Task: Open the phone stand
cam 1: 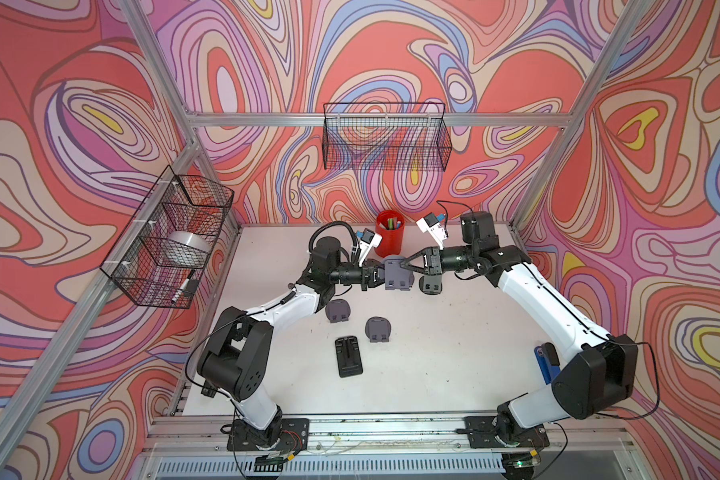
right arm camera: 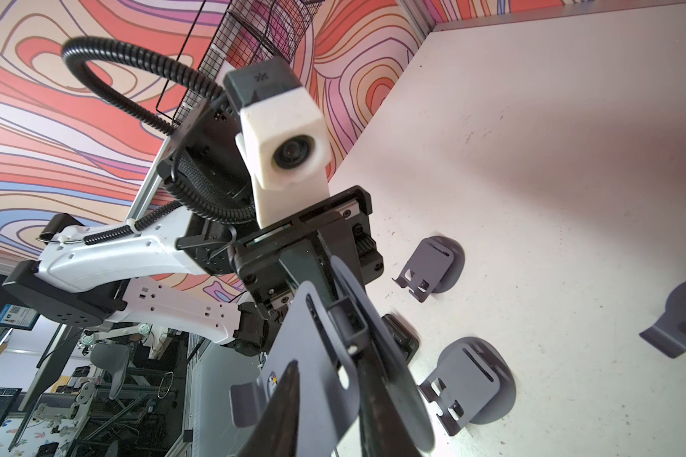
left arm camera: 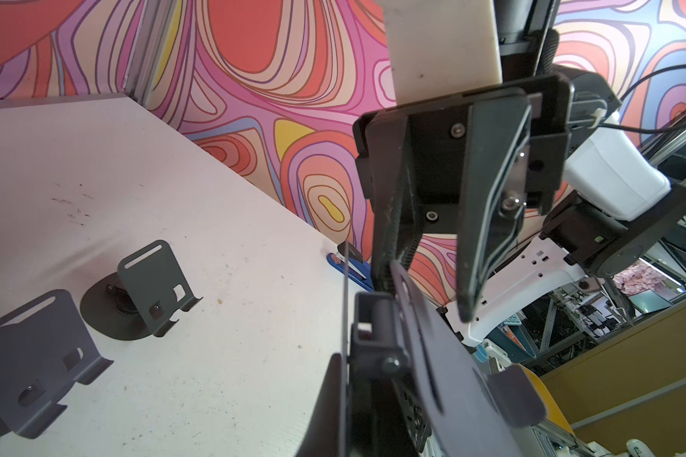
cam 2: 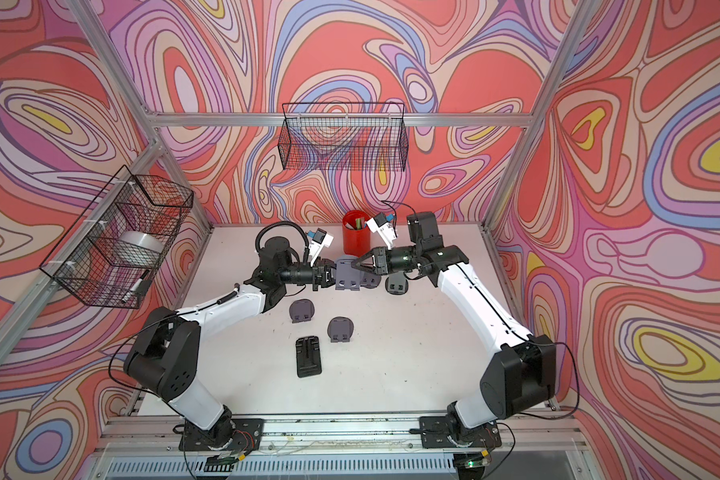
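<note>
White table (cam 1: 454, 332) lies under left pincer (cam 1: 376, 277) gripping phone stand (cam 1: 396, 270); background label (right arm camera: 16, 316) illegible.

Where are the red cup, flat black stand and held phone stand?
red cup (cam 1: 389, 243), in a top view, side wall
flat black stand (cam 1: 348, 357), in a top view, middle
held phone stand (cam 1: 396, 272), in a top view, plate

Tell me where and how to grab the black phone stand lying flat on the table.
I'd pinch the black phone stand across its two long side edges, coming straight down from above. It lies flat, narrow across and long front to back, and both edges are free: the nearest folded grey phone stand sits apart from it.
</note>
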